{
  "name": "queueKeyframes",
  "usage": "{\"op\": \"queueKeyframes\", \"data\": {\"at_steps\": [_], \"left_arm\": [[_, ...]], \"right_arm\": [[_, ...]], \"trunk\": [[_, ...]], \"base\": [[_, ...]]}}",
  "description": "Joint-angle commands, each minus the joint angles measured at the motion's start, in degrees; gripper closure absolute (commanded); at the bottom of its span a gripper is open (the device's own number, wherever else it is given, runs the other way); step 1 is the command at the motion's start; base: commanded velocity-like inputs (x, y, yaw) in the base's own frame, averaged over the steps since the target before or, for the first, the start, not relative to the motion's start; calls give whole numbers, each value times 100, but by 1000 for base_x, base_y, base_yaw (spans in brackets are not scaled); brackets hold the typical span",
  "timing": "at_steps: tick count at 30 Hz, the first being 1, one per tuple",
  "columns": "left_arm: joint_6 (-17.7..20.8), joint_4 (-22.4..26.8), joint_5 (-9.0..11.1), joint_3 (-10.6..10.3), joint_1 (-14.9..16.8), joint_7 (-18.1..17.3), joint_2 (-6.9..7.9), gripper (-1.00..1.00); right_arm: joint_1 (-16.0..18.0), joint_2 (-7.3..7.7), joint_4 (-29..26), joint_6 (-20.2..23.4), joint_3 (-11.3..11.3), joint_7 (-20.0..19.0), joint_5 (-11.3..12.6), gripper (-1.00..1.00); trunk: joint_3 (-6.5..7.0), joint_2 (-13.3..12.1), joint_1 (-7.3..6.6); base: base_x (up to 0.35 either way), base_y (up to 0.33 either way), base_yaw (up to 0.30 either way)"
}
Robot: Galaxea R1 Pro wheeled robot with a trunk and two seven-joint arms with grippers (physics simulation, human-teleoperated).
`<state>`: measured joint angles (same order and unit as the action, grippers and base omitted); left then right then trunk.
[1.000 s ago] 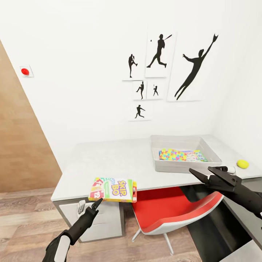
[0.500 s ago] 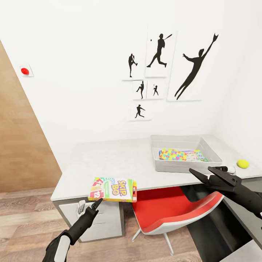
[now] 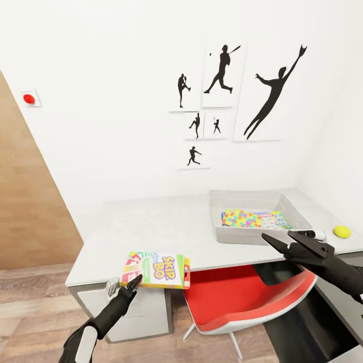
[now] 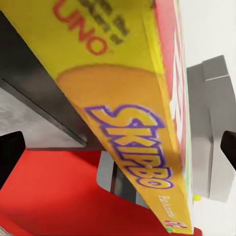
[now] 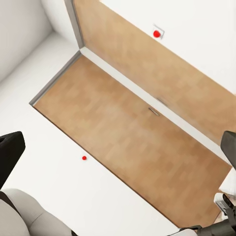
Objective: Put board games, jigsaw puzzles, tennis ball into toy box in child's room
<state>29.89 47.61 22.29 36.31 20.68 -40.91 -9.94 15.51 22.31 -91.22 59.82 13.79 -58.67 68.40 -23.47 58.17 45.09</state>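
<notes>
1. the left gripper (image 3: 135,282) is open around the near edge of the skip bo board game (image 3: 155,269), which lies flat on the white table (image 3: 161,227) and juts out past its front edge, over the drawers.
2. in the left wrist view the skip bo board game (image 4: 142,128) runs edge-on between the fingers, with its yellow side and purple lettering close to the camera.
3. the right gripper (image 3: 282,241) hangs with its jaws spread and nothing between them, just in front of the table's front edge and near the toy box (image 3: 252,234).
4. the grey toy box sits on the right part of the table; a jigsaw puzzle (image 3: 241,218) lies flat inside it, with another flat printed item (image 3: 275,220) beside it.
5. the tennis ball (image 3: 342,231) rests on the table to the right of the toy box, apart from it.
6. a red chair (image 3: 242,295) stands under the table.
7. black athlete silhouettes (image 3: 222,96) hang on the white wall above.
</notes>
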Motion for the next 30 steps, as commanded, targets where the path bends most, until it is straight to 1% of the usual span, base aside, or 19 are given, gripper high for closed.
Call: {"op": "queueKeyframes", "data": {"at_steps": [1, 9, 30], "left_arm": [[44, 2, 17, 23, 6, -13, -6, -100], [44, 2, 19, 25, 6, -13, -6, -100], [18, 2, 13, 8, 6, -20, -6, -100]], "right_arm": [[4, 1, 3, 18, 4, -22, -11, -100], [4, 1, 2, 18, 2, -20, -11, -100], [4, 1, 3, 18, 4, -22, -11, -100]], "trunk": [[-6, 4, 2], [-6, 4, 2], [-6, 4, 2]], "base": [[95, 0, 0], [40, 0, 0], [3, 0, 0]]}}
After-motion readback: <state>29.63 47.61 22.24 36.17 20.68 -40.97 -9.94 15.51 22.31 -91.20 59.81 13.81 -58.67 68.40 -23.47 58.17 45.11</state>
